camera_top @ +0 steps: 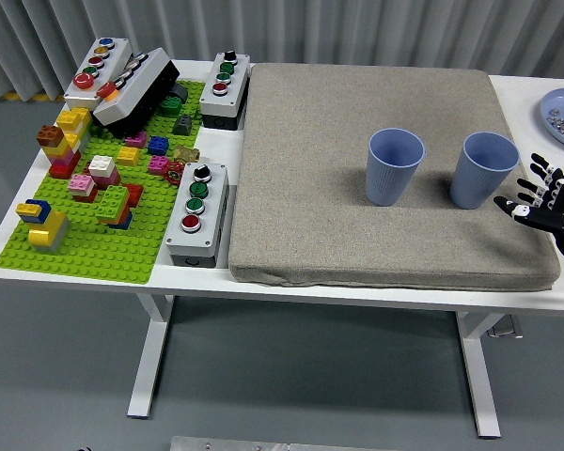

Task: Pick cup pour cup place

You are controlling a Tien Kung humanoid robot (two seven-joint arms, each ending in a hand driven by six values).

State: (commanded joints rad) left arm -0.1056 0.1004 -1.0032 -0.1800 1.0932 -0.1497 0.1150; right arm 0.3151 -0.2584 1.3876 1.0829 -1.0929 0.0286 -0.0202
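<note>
Fingers [536, 188] of right hand [542, 202]: spread, empty, just beside right cup [482, 171] on grey mat [310, 178]; advised: wrap mid-wall squarely, avoid tipping; left cup [394, 166] receives pour.

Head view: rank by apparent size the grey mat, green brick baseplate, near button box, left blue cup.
1. grey mat
2. green brick baseplate
3. near button box
4. left blue cup

The box and the cup look close in size, so that order is unsure.

A lab or test workshop: a white table [9, 263] bears push-button boxes [196, 213] at nine o'clock, a green brick baseplate [94, 254], a grey mat [357, 122]; ribbed grey curtain [357, 33] at twelve.
</note>
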